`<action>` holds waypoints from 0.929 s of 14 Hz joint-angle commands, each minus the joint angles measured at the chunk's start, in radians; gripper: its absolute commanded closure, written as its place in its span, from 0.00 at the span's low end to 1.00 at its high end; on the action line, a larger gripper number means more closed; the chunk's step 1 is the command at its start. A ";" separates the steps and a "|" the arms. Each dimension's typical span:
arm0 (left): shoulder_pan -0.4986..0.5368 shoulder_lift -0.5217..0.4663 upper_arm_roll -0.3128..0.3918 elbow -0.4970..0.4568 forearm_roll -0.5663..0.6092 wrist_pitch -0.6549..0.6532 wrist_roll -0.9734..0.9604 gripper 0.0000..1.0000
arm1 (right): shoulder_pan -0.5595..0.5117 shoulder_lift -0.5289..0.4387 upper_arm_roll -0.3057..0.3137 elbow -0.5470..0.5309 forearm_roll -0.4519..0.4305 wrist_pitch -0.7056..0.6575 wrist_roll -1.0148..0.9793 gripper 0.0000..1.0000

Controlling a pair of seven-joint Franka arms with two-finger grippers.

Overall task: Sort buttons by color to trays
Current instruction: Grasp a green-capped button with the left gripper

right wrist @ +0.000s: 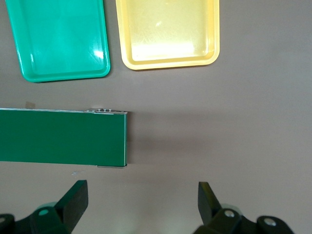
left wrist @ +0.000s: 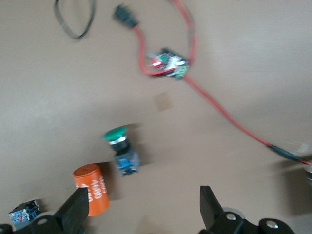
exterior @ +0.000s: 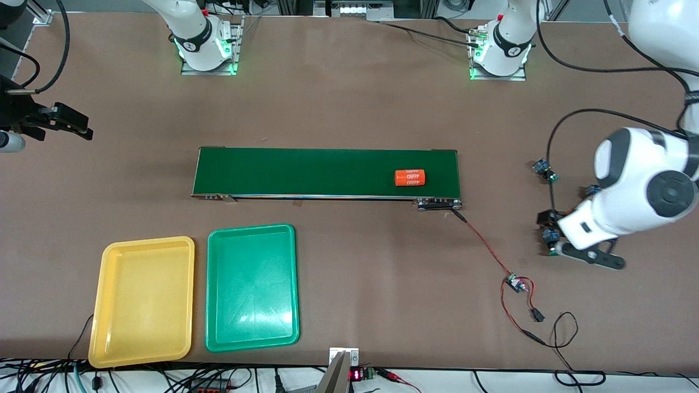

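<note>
Several buttons lie at the left arm's end of the table: one (exterior: 546,170) near the belt's end, another (exterior: 549,238) by the left gripper, and more partly hidden under the arm. The left wrist view shows a green-capped button (left wrist: 120,147) on its side, next to an orange cylinder (left wrist: 92,189), and a blue body (left wrist: 24,210). My left gripper (exterior: 590,255) is open and empty above them (left wrist: 144,209). My right gripper (exterior: 76,124) is open and empty (right wrist: 141,204), waiting past the belt's other end. The yellow tray (exterior: 143,300) and green tray (exterior: 252,286) are empty.
A long dark-green conveyor belt (exterior: 327,172) crosses the middle and carries an orange numbered cylinder (exterior: 410,177). A red wire runs from the belt to a small controller board (exterior: 513,283), which also shows in the left wrist view (left wrist: 168,64). Cables lie near the front edge.
</note>
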 commanded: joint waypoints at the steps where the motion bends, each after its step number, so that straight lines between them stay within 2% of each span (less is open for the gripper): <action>1: 0.065 0.157 -0.013 0.099 0.026 0.009 -0.021 0.00 | 0.020 0.012 0.007 0.004 -0.011 0.007 0.009 0.00; 7: 0.107 0.242 -0.006 0.038 0.037 0.147 -0.045 0.01 | 0.025 0.012 0.005 0.004 -0.009 0.007 0.012 0.00; 8: 0.107 0.246 -0.007 0.023 0.037 0.151 -0.048 0.10 | 0.025 0.013 0.005 0.004 -0.009 0.008 0.012 0.00; 10: 0.113 0.255 -0.007 0.001 0.034 0.149 -0.053 0.37 | 0.024 0.013 0.004 0.004 -0.008 0.013 0.012 0.00; 13: 0.113 0.248 -0.009 -0.010 0.026 0.137 -0.074 0.70 | 0.024 0.013 0.004 0.004 -0.008 0.015 0.012 0.00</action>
